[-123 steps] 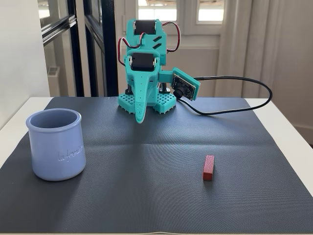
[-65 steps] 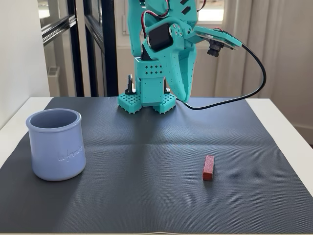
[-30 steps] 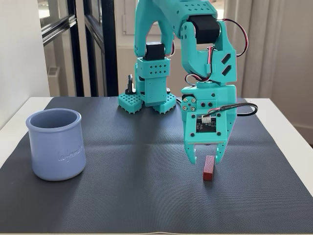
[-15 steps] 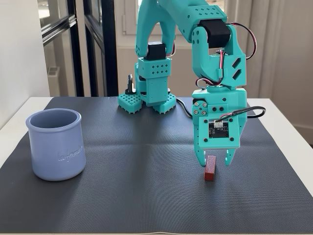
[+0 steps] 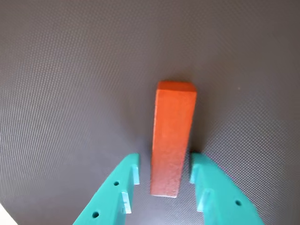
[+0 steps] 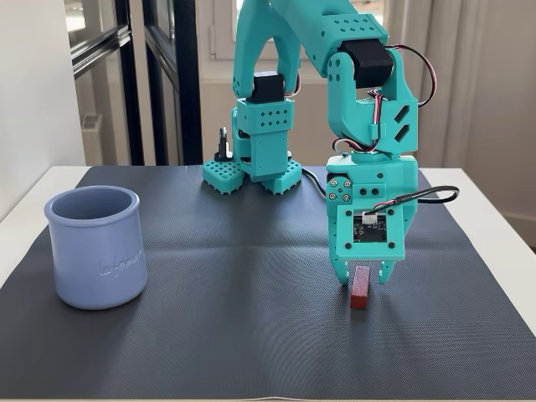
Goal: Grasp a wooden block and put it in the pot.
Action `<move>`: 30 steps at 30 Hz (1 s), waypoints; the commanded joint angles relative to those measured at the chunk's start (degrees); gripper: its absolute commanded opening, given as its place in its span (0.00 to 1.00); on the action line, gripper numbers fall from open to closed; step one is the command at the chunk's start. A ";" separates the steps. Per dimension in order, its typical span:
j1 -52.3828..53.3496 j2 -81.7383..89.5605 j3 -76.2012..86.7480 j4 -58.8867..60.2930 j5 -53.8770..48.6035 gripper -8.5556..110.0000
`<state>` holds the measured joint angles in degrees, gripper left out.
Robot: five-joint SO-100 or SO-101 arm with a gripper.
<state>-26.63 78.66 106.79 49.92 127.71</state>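
Note:
The wooden block (image 5: pixel 172 136) is a dark-red bar lying flat on the dark mat. In the fixed view it (image 6: pixel 360 288) lies right of the mat's middle, with its paler end facing the arm. My teal gripper (image 5: pixel 164 161) is down at the mat with one finger on each side of the block's far end. A small gap shows on both sides, so it is open around the block. In the fixed view the gripper (image 6: pixel 362 280) points straight down over the block. The lavender-blue pot (image 6: pixel 94 247) stands upright at the mat's left, well away from the gripper.
The dark textured mat (image 6: pixel 209 276) covers a white table (image 6: pixel 502 218). The arm's base (image 6: pixel 251 172) stands at the mat's far edge. A cable (image 6: pixel 435 194) loops from the wrist camera on the right.

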 commanded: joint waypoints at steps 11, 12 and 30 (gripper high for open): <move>1.93 1.67 -0.62 -0.09 -1.67 0.10; 2.46 2.81 -0.62 -0.09 -3.16 0.10; 25.75 29.88 0.09 8.88 -35.51 0.10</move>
<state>-5.36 104.15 107.31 57.13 95.80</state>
